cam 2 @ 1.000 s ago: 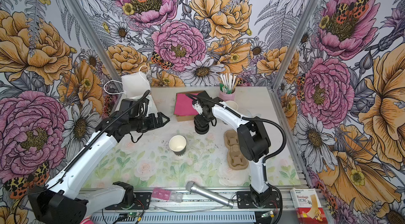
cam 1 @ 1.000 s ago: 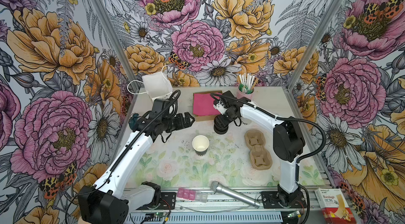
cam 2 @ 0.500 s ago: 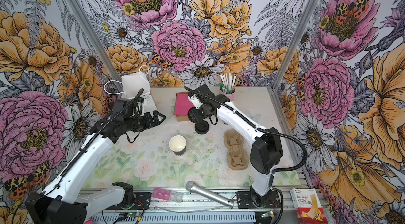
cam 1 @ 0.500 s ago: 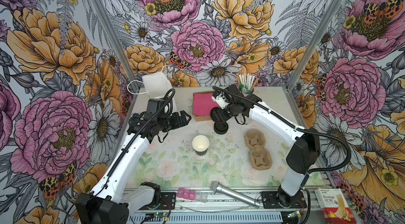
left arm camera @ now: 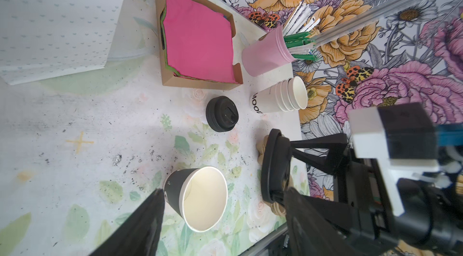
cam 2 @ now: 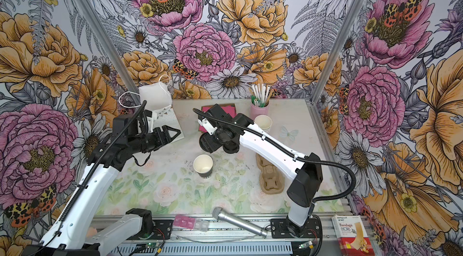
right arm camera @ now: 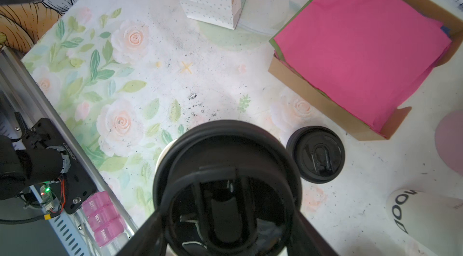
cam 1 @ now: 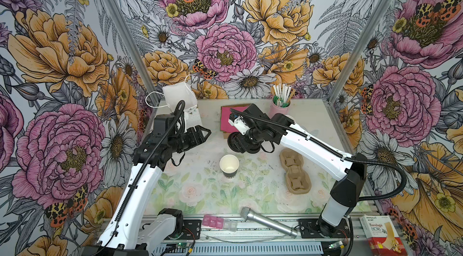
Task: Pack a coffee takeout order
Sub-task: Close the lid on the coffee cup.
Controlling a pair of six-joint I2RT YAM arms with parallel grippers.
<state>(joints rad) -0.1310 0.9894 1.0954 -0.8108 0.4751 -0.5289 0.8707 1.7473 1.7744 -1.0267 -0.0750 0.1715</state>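
Tabletop (cam 1: 190, 187), rose-printed, seemingly grit-specked near cup (cam 1: 229, 164), amid floral walls (cam 1: 225, 41)

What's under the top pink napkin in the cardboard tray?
The edge of a green napkin shows beneath the pink napkin along one side of the cardboard tray, and a blue sliver shows at a corner. The pink sheet covers everything else.

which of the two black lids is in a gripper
The raised lid, clamped across its rim by the right gripper near the open cup. The other lid lies flat on the table beside the napkin box, with nothing touching it.
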